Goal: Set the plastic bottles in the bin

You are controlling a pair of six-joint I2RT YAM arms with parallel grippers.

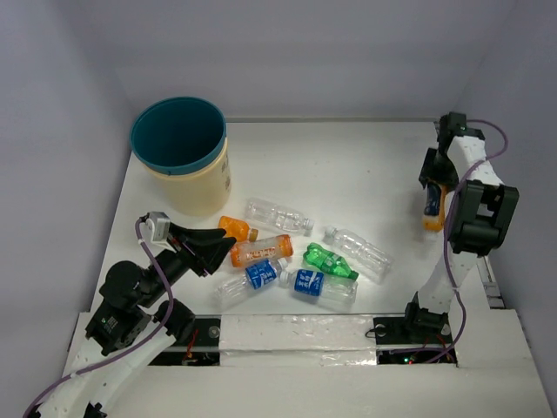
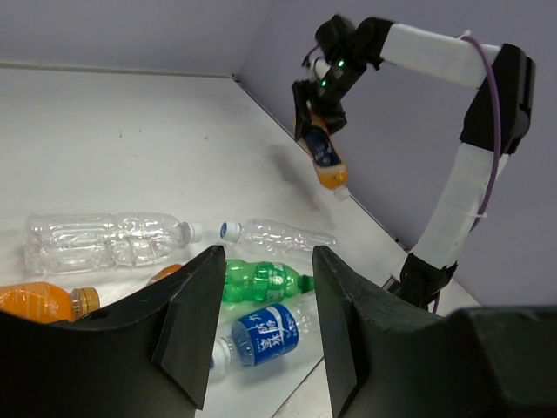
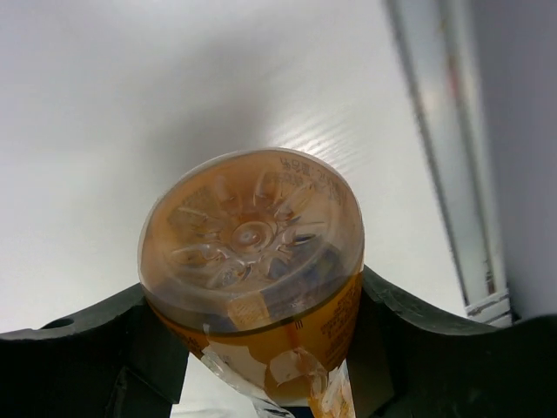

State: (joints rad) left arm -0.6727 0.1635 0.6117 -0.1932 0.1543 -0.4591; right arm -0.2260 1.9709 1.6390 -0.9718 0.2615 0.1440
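Observation:
The bin point(image 1: 197, 189), teal inside with a cream wall, stands at the back left. Several plastic bottles lie at the front middle: two orange ones point(image 1: 261, 251), two clear ones point(image 1: 278, 215), a green one point(image 1: 329, 261) and two with blue labels point(image 1: 258, 275). My left gripper point(image 1: 222, 252) is open and empty, low beside the orange bottles. In the left wrist view a blue-label bottle point(image 2: 265, 335) and the green one point(image 2: 261, 280) show between its fingers point(image 2: 187, 322). My right gripper point(image 1: 432, 185) is shut on a third orange bottle point(image 3: 252, 235), held in the air at the right.
The right arm point(image 1: 474, 209) rises tall along the table's right edge. White walls close the table at the back and both sides. A taped strip point(image 1: 296, 329) runs along the near edge between the arm bases.

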